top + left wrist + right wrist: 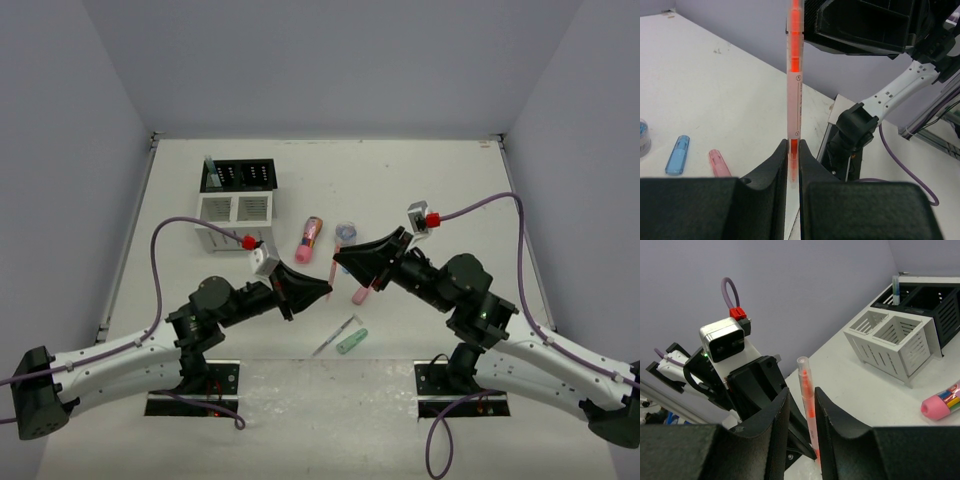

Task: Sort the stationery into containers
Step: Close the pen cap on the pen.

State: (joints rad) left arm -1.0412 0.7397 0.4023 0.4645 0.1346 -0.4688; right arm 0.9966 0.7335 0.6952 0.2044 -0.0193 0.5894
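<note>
Thin orange-cored clear plastic pen (794, 100) is clamped in left gripper (794, 165), held midair between arms; right gripper (801, 410) straddles it, jaws apart. Handover: left's grip should be kept until right has closed on the pen.

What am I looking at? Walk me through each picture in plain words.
These are two robot arms bolted to a table, each ending in a two-finger gripper. The overhead picture looks down from behind them; the other two come from wrist cameras, so the black shapes at the bottom are that arm's own fingers. On the table stands a black rack joined to a white box, a tall pen in the rack. Loose nearby: a pink tube, a small roll, a pink capsule, a green capsule, a blue capsule and a grey pen. The left gripper is shut on an orange pen; the right gripper flanks it, fingers slightly apart.
</note>
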